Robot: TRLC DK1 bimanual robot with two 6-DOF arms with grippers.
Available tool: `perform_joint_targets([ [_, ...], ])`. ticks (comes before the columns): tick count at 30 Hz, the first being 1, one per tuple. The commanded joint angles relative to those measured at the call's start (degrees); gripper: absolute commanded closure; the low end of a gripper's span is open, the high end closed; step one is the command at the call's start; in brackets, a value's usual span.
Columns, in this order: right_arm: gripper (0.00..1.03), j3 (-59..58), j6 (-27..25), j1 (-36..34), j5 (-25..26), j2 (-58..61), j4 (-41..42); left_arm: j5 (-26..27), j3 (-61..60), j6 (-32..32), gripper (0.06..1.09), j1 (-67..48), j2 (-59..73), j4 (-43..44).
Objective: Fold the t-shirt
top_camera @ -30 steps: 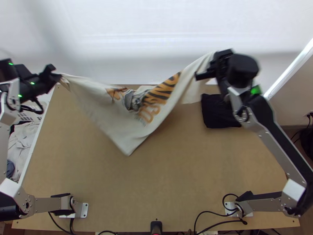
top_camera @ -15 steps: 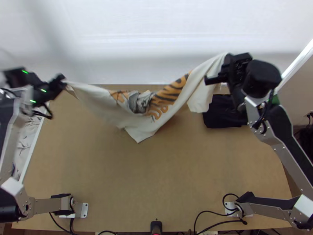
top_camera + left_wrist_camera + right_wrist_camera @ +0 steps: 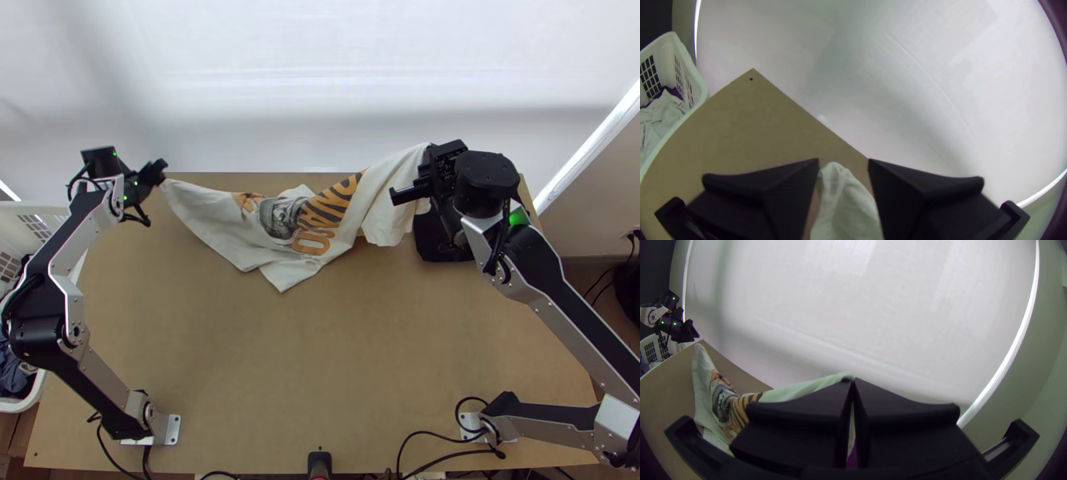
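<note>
Shirt held on both sides, no fold made yet

Your right gripper is closed, its tips pinching an edge of the t-shirt. Your left gripper is closed too, with a narrow end of the shirt held between its fingers, so count that side as held.

From the right gripper the cloth drapes down across the far part of the table, bunched and skewed, its print facing up. One corner points toward the near edge, and the other end tapers into your left gripper.

You look to be at the spreading stage: both ends are in hand, while flattening, squaring up and every fold are left. You'd probably want that left end kept secure or laid down before pulling, or the shirt may twist further. A dark cloth lies by the right gripper; the white basket stands beside the table.
</note>
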Motion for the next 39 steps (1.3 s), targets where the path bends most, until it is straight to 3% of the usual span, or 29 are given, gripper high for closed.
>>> perform_joint_targets([
  [1, 1.0, -0.2, 1.1, 0.5, 0.9, 0.3, 1.5, -0.1, 1.6, 2.8, 0.1, -1.9, -1.7, -0.7],
  [5, 1.0, -0.6, 1.1, 0.9, 0.9, 0.6, 1.5, -0.4, -1.2, 7.7, 0.1, -3.6, -9.2, -6.3],
  [7, 1.0, -0.7, 1.1, 0.9, 0.9, 0.7, 1.5, 0.7, -0.3, 7.8, 0.1, -4.7, -11.6, -14.7],
  [11, 1.0, -0.7, 1.1, 0.9, 0.9, 0.9, 1.7, 9.4, 1.0, 7.0, 0.1, -7.5, -14.0, -35.4],
  [14, 1.0, -0.8, 1.0, 0.9, 0.9, 0.9, 1.8, 13.0, -2.5, 5.5, 0.1, -10.4, -16.2, -42.7],
  [19, 1.0, -1.6, 1.1, 0.9, 0.9, 0.9, 2.1, 16.5, -13.1, -7.4, 0.1, -13.7, -20.5, -39.1],
  [25, 1.0, -1.8, 1.0, 1.1, 0.9, 1.1, 2.3, 16.6, -23.7, -18.0, 0.1, -22.1, -23.0, -30.0],
  [30, 1.0, -2.4, 0.9, 1.1, 0.9, 1.1, 2.3, 14.2, -25.6, -23.3, 0.1, -30.2, -21.5, -24.3],
  [39, 1.0, -3.6, 1.0, 1.0, 0.9, 1.1, 3.0, 10.4, -23.4, -25.7, 0.11, -35.1, -14.8, -18.2],
])
